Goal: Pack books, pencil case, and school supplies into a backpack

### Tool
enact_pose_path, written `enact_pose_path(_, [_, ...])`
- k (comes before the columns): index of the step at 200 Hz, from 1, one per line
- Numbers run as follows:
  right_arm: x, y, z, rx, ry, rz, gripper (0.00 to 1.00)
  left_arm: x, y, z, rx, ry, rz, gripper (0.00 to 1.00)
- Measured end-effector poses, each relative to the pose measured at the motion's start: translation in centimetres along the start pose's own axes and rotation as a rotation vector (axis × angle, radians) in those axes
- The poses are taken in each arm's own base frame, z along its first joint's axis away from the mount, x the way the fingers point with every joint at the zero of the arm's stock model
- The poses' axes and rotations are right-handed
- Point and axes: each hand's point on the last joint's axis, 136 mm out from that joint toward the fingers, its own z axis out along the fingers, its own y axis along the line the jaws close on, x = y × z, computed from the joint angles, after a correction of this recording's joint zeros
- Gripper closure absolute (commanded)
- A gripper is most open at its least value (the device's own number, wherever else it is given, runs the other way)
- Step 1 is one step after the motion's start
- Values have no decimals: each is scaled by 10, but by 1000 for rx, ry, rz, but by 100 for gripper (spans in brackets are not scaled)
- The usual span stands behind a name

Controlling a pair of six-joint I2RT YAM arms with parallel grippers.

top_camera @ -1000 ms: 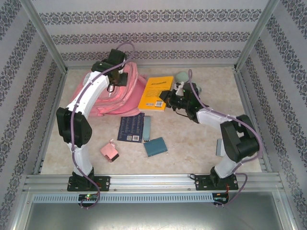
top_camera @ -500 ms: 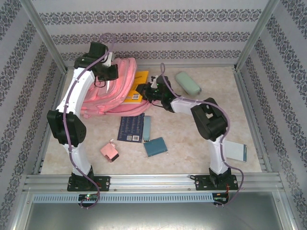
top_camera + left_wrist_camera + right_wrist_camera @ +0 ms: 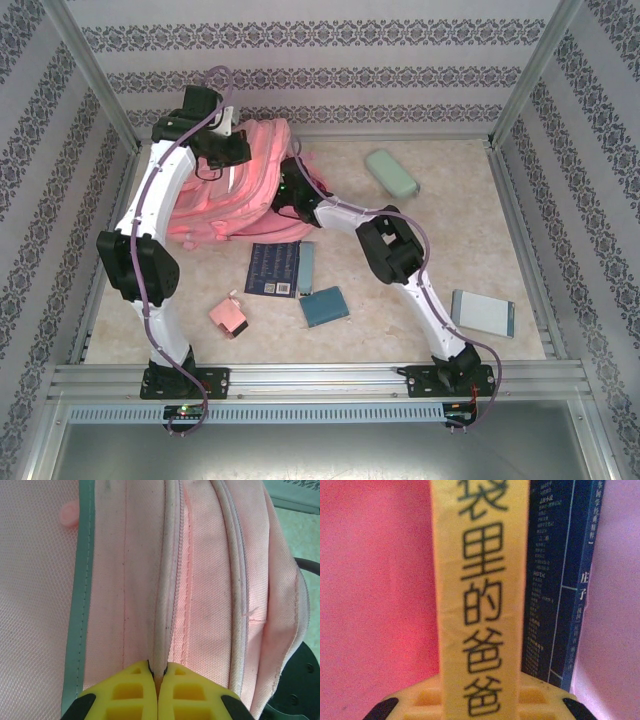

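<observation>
Two clamps: left gripper [image 3: 157, 682] on backpack [image 3: 215, 580] seam; right gripper [image 3: 480, 702] on yellow book [image 3: 480, 580], long axis straight ahead into backpack, navy book [image 3: 560, 580] alongside.

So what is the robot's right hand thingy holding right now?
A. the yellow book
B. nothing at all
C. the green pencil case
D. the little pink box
A. In the right wrist view the yellow book with black writing is pinched in the right gripper, with the pink backpack around it, while the pencil case lies out on the table.
</observation>
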Motion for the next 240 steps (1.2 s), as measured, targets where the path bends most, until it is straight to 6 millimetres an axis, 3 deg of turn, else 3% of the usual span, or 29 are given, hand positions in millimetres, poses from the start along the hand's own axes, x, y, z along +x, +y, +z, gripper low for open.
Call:
enact_pose_path(27, [-3, -1, 9, 73, -2, -13, 93, 0, -1, -1, 18, 3, -12, 100])
enact_pose_path(74, [2, -13, 13, 155, 36, -2, 52, 1, -5, -1, 40, 10, -22, 100])
enact_pose_path(104, [7, -26, 6, 206, 53, -29, 49, 1, -5, -1, 41, 12, -22, 100])
enact_pose_path(120, [9, -28, -4, 240, 59, -49, 50, 3, -4, 1, 42, 17, -25, 100])
enact_pose_path(143, [10, -30, -18, 285, 59, -76, 58, 4, -5, 2, 48, 20, -25, 100])
enact_pose_path(181, [10, -44, -26, 321, 63, -83, 87, 4, -5, 2, 55, 23, -26, 100])
enact_pose_path(203, [9, -42, -26, 314, 62, -81, 100, 5, -5, 3, 58, 27, -29, 100])
enact_pose_path(240, [3, -40, -9, 277, 74, -80, 96, 4, -5, 5, 72, 25, -34, 100])
